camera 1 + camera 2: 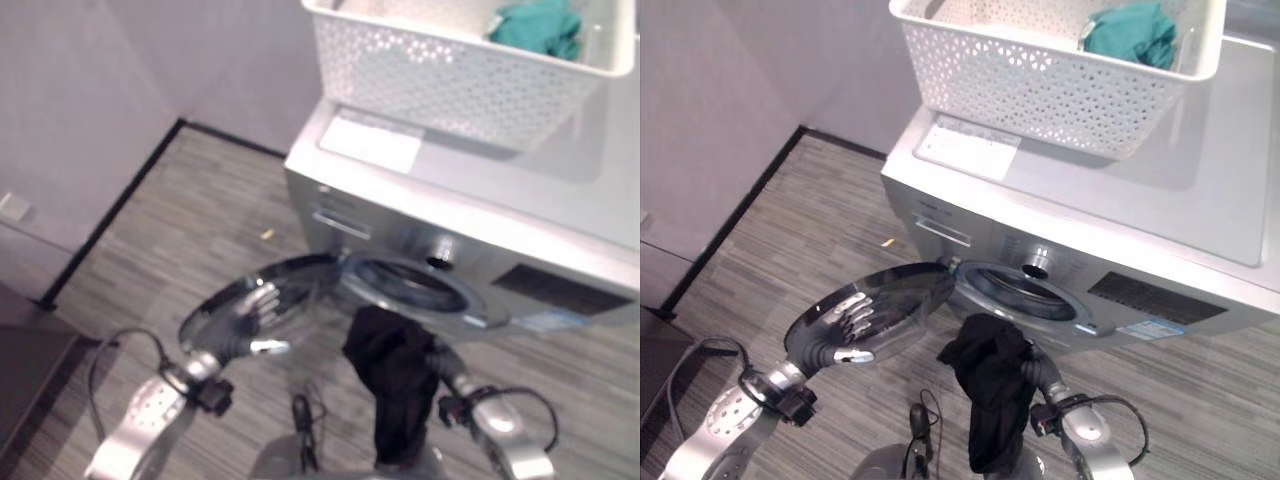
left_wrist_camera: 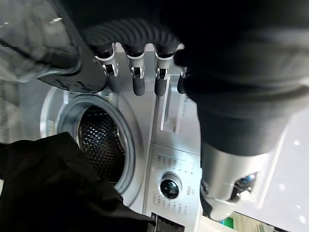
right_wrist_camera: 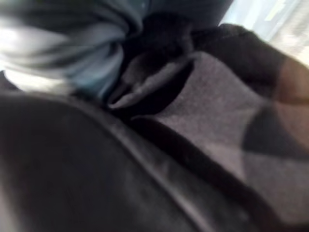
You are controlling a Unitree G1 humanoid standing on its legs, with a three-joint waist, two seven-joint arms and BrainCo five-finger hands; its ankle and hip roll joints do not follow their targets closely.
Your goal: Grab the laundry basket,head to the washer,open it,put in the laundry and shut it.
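Grey wood-grain plank floor [image 1: 200, 215] with fine streaks, running up to pale, plain walls [image 1: 80, 90] that meet in a corner at the far left. Dark skirting strip [image 1: 120, 205] along the foot of the walls, bending at that corner; a small yellowish scrap [image 1: 267, 234] lying on the floor near it. Dark grey piece of furniture at the near left edge; soft, even light with no hard shadows.

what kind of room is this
Probably a home laundry corner: a front-loading washer with its door open, a white laundry basket on top, striped wood-look floor.
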